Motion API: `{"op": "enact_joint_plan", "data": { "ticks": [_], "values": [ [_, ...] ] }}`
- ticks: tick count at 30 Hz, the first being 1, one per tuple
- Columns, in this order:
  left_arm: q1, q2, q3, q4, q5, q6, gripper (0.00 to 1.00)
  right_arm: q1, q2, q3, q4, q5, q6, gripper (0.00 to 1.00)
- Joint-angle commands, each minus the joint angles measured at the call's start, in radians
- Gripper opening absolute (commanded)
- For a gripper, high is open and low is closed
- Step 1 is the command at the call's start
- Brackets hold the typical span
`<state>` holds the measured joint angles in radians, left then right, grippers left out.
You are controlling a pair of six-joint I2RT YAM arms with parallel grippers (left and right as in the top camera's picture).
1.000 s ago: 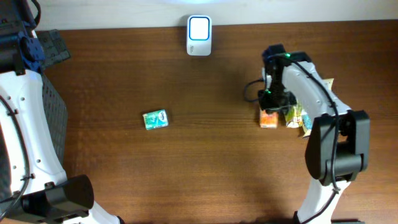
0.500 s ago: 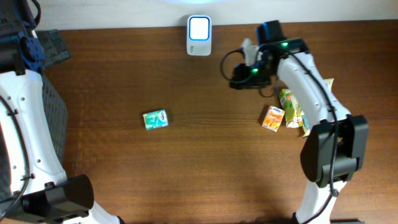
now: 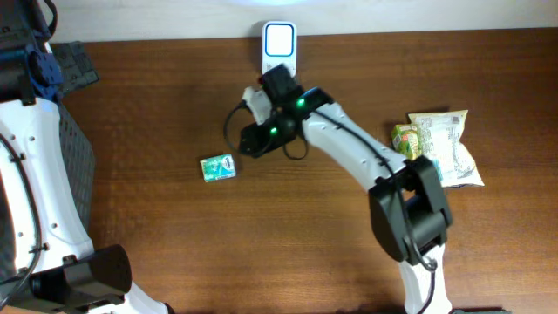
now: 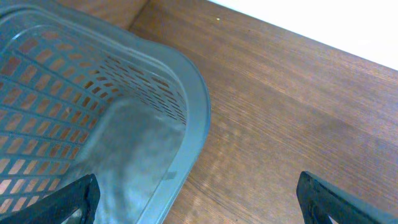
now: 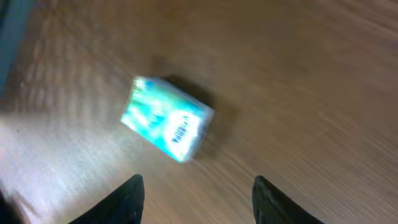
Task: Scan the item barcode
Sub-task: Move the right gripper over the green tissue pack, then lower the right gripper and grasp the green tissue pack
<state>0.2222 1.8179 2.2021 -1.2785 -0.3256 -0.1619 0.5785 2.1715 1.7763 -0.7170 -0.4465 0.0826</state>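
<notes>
Bare wood is lying open all round the small green box (image 3: 218, 167).
Right arm (image 3: 349, 153) is spanning mid-table below the scanner (image 3: 279, 50); grey mesh basket (image 4: 196, 106) is crowding the left edge.

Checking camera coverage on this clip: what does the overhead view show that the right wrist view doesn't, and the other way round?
Only the overhead shows the white scanner at the table's far edge, the snack packs on the right and the grey basket on the left. Only the right wrist view shows the right gripper close up, fingertips apart, nothing between them. Both show the teal packet lying on the wooden table.
</notes>
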Motion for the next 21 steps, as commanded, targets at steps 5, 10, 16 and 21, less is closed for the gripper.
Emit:
{"op": "enact_joint_plan", "data": {
  "ticks": [5,10,16,21],
  "values": [
    [0.006,0.002,0.000,0.001,0.000,-0.009,0.99,0.103,0.087,-0.006,0.159,0.014,-0.110,0.55],
    [0.006,0.002,0.000,0.001,0.000,-0.009,0.99,0.115,0.187,-0.006,0.359,0.118,-0.130,0.55],
    [0.006,0.002,0.000,0.001,0.000,-0.009,0.99,0.104,0.176,0.006,0.229,0.107,-0.131,0.44],
    [0.006,0.002,0.000,0.001,0.000,-0.009,0.99,-0.008,0.097,0.130,-0.126,0.107,-0.130,0.35]
  ]
}}
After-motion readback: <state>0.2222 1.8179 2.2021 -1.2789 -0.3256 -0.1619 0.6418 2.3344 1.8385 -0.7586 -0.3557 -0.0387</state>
